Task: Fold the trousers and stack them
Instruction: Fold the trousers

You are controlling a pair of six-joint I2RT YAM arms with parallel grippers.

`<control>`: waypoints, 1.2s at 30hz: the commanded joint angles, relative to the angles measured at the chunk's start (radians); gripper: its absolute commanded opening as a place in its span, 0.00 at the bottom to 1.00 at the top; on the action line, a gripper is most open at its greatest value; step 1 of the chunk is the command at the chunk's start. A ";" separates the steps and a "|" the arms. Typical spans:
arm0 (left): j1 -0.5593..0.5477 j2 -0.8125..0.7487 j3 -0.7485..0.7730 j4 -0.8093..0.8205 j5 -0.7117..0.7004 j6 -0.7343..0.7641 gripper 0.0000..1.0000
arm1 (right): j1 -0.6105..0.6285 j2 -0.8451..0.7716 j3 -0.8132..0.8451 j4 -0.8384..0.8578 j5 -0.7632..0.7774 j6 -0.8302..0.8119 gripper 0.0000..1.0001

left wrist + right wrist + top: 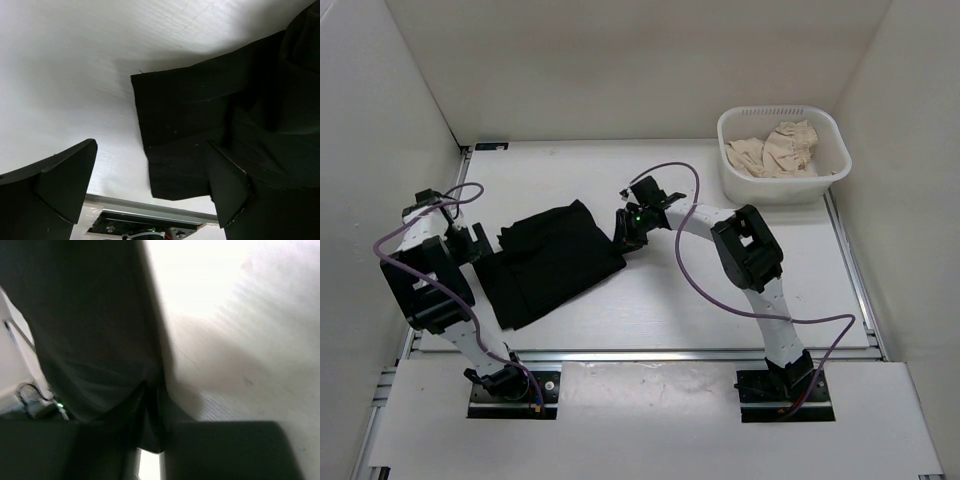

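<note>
The black trousers [550, 262] lie folded in a rough rectangle on the white table, left of centre. My left gripper [470, 243] stands open at their left edge. In the left wrist view its fingers [60, 180] are spread wide, and one of them hangs over a folded corner of the trousers [185, 115]. My right gripper [628, 228] is at the right edge of the garment. The right wrist view is blurred, but it shows a fold of the trousers [90, 315] pinched in the narrow gap of the right gripper [155, 395].
A white basket [782, 192] holding a crumpled beige cloth [778, 150] stands at the back right. White walls close in the table on three sides. A metal rail [650, 352] runs along the near edge.
</note>
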 commanded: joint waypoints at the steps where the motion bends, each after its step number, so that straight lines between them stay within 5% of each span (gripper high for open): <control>1: 0.000 0.015 0.030 0.022 0.075 0.000 1.00 | 0.004 0.003 -0.039 0.037 -0.043 0.031 0.12; 3: 0.000 0.052 0.049 0.022 0.100 0.000 1.00 | -0.010 -0.038 -0.113 0.075 -0.044 0.049 0.00; 9: -0.054 0.063 0.165 0.004 0.167 0.000 1.00 | -0.158 -0.354 -0.585 0.394 0.059 0.279 0.00; 17: -0.156 0.110 0.231 -0.065 0.187 0.000 1.00 | -0.257 -0.606 -0.735 0.129 0.191 0.106 0.00; 21: -0.212 0.081 0.219 -0.075 0.210 0.000 1.00 | -0.347 -0.774 -0.829 0.069 0.217 0.135 0.00; 27: -0.399 0.063 0.303 -0.139 0.158 0.000 1.00 | -0.298 -0.930 -0.953 0.001 0.277 0.216 0.00; 31: -0.602 0.089 0.369 -0.211 0.221 0.000 1.00 | -0.318 -0.894 -0.898 -0.098 0.308 0.101 0.52; 36: -0.788 0.185 0.464 -0.276 0.317 0.000 1.00 | -0.329 -0.873 -0.824 -0.154 0.331 0.018 0.66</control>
